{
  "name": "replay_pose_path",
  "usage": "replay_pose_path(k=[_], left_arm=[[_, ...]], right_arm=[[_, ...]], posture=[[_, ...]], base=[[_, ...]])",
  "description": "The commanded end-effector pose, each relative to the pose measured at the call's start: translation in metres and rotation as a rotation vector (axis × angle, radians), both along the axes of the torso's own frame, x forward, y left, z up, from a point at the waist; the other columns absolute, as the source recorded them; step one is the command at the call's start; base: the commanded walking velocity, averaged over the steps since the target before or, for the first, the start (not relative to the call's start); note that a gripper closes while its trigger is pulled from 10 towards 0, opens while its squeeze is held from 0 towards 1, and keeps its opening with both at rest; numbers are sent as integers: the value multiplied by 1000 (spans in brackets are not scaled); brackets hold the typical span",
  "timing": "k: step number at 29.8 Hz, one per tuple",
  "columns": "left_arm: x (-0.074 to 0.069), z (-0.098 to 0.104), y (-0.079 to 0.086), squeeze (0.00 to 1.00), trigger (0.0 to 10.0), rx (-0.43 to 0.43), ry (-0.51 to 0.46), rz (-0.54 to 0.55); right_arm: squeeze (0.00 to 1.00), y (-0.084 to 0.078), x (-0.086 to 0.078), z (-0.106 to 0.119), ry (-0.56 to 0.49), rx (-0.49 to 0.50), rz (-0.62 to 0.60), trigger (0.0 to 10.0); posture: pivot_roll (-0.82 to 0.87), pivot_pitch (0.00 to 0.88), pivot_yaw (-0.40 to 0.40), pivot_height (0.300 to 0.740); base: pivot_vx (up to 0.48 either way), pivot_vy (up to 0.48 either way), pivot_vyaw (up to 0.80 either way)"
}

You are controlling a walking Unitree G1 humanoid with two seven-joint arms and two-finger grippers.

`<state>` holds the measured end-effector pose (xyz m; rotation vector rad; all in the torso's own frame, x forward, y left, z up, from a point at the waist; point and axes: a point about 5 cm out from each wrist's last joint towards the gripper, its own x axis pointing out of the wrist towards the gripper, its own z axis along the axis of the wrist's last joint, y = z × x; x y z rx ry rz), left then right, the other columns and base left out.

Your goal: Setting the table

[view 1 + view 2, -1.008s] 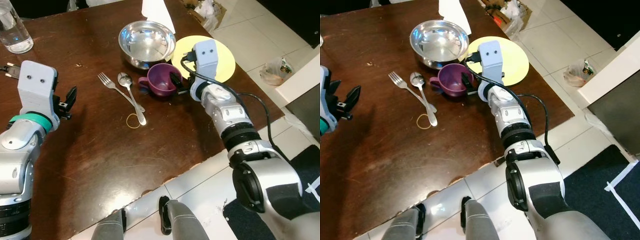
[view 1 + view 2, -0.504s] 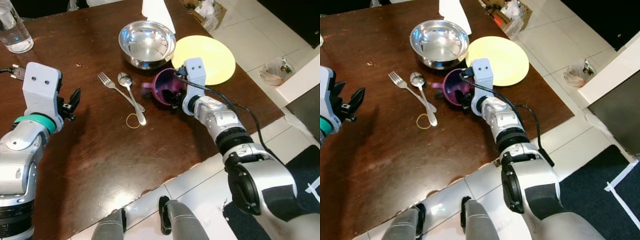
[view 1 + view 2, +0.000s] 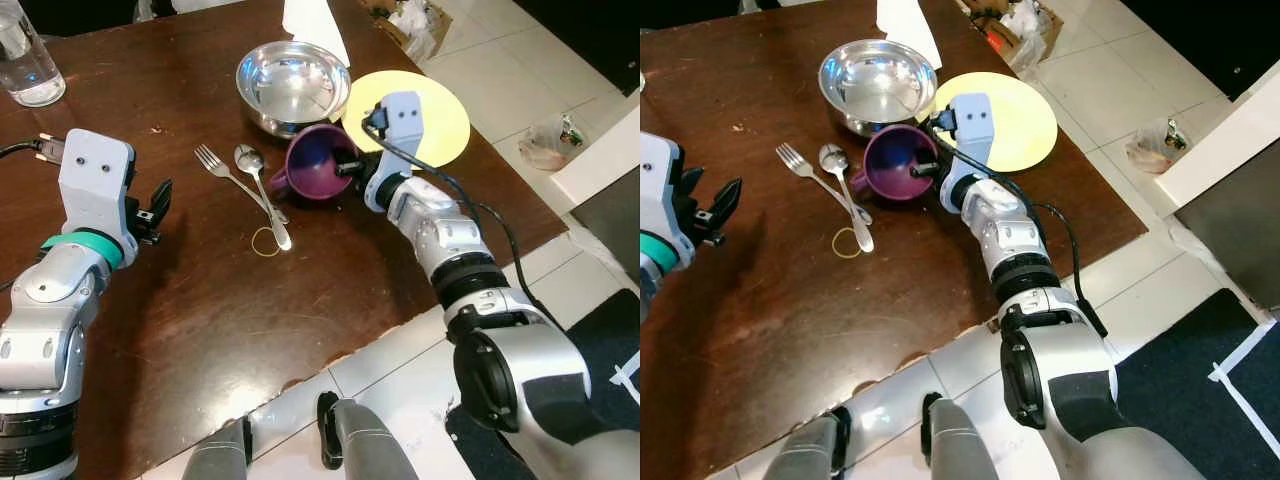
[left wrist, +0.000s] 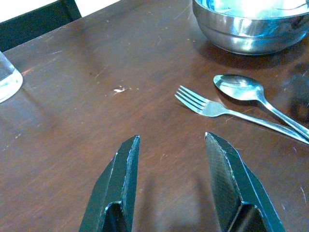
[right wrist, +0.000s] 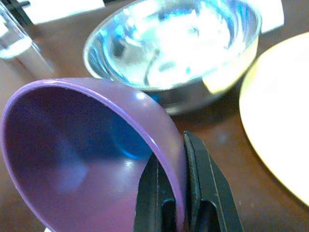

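While the right gripper (image 3: 347, 167) clamps the rim of a tilted purple cup (image 3: 315, 163), lifted off the desk (image 3: 250, 310) between steel bowl (image 3: 292, 85) and yellow plate (image 3: 440, 115), apparently for repositioning, the left gripper (image 4: 171, 181) hovers with fingers apart.

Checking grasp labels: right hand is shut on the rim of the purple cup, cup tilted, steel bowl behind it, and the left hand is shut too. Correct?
One thing is wrong: the left hand is open, its two black fingers spread apart above the brown wooden table, as the left wrist view shows. The rest holds: the right hand is shut on the rim of the tilted purple plastic cup, with the shiny steel bowl behind it.
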<state>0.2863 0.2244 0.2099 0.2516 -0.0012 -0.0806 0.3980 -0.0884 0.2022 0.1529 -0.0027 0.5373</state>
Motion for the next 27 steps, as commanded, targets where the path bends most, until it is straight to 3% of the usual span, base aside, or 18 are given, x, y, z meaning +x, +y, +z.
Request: replay_pose_path(k=[1, 8, 9, 10, 12, 13, 14, 17, 18, 19, 21, 27], left_arm=[[0, -6, -3, 0, 10000, -2, 20, -10], [2, -6, -6, 0, 10000, -5, 21, -16], [2, -4, -5, 0, 10000, -7, 13, -20], [2, -4, -5, 0, 10000, -7, 13, -20], [1, 4, -3, 0, 10000, -21, -19, -33], [1, 4, -3, 0, 10000, -21, -19, -33], [0, 11, -1, 0, 10000, -41, -47, -38], [-2, 13, 0, 0, 10000, -65, -64, -24], [-6, 7, -5, 0, 10000, -67, -60, -14], [-6, 7, -5, 0, 10000, -67, -60, -14], [-12, -12, -27, 0, 10000, -121, -30, -13], [-9, -18, -53, 0, 10000, -155, -37, -48]], right_arm=[[0, -2, -2, 3, -22, 38, 4, 0], [0, 0, -12, 21, -92, 80, 65, 0], [0, 3, -24, 23, -117, 61, 147, 0], [0, 3, -24, 23, -117, 61, 147, 0], [0, 8, -45, 20, -143, 21, 243, 0], [0, 8, -45, 20, -143, 21, 243, 0], [0, 7, -51, 18, -171, 11, 218, 9216], [0, 4, -54, 17, -205, 34, 132, 10000], [0, -3, -57, 17, -248, 59, -5, 10000], [0, -3, -57, 17, -248, 59, -5, 10000], [0, -19, -63, 17, -281, 143, -244, 10000], [0, -30, -68, 15, -261, 189, -360, 10000]], posture=[[-4, 142, -55, 740], [-9, 144, -53, 740], [-13, 147, -54, 740], [-13, 147, -54, 740], [-17, 149, -52, 740], [-17, 149, -52, 740], [-17, 149, -50, 740], [-15, 142, -32, 740], [-8, 137, -11, 740], [-8, 137, -11, 740], [-4, 125, 27, 740], [-15, 111, 32, 740]], base=[[0, 0, 0], [0, 0, 0], [0, 0, 0], [0, 0, 0], [0, 0, 0], [0, 0, 0], [0, 0, 0], [0, 0, 0], [0, 0, 0], [0, 0, 0], [0, 0, 0], [0, 0, 0]])
